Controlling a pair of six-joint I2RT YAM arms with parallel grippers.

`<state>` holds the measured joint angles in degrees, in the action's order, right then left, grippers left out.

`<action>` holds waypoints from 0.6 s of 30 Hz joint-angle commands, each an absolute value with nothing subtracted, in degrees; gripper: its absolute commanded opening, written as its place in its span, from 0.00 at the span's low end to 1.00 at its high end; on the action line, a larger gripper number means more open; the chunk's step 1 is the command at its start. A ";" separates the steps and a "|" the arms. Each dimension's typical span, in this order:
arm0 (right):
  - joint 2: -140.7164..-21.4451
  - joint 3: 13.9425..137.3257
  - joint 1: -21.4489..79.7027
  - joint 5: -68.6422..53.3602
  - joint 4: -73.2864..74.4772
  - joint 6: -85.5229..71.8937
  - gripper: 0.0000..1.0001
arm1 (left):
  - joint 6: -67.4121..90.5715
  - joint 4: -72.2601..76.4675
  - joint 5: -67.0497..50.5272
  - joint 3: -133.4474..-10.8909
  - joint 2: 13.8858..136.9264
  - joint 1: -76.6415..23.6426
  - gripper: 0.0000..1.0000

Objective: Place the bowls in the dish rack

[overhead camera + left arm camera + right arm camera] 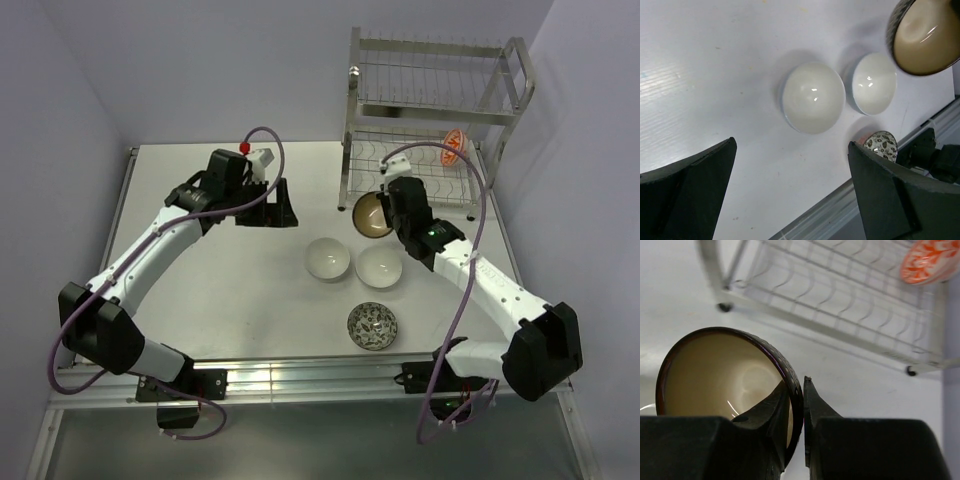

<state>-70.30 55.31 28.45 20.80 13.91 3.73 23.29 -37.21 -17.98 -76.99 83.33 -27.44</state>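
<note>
So far, one bowl of five sits in the rack and a second is in hand.
The two-tier wire dish rack (430, 120) stands at the far right of the table (250, 300); its lower tier carries only the orange-red patterned bowl (456, 146), on edge near the right end. The left gripper (282, 207) hangs over mid-table, jaws wide apart with nothing between them; the right gripper (795, 405) is pinched on the rim of the dark brown bowl (720, 375), tan inside showing, raised just before the lower tier and not yet slotted. Two plain white bowls (328, 259) rest side by side on the table; the grey-white patterned bowl (372, 326) lies nearer the arm bases; these three, I judge, remain to load.
</note>
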 commanded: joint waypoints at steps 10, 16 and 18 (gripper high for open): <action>-77.06 53.35 15.74 31.63 -20.72 15.64 0.00 | 21.62 -34.28 -13.28 -77.61 83.58 -23.64 1.00; -83.22 54.75 12.93 33.66 -28.72 17.31 0.00 | 20.83 -34.98 -14.15 -78.22 84.99 -22.50 0.99; -84.81 55.02 12.40 34.10 -31.36 18.37 0.00 | 20.65 -34.63 -14.50 -77.87 84.99 -22.15 0.99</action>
<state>-84.25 51.42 13.32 31.05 -18.46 17.06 21.69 -36.23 -14.63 -76.99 84.97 -22.83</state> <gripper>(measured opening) 0.181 0.995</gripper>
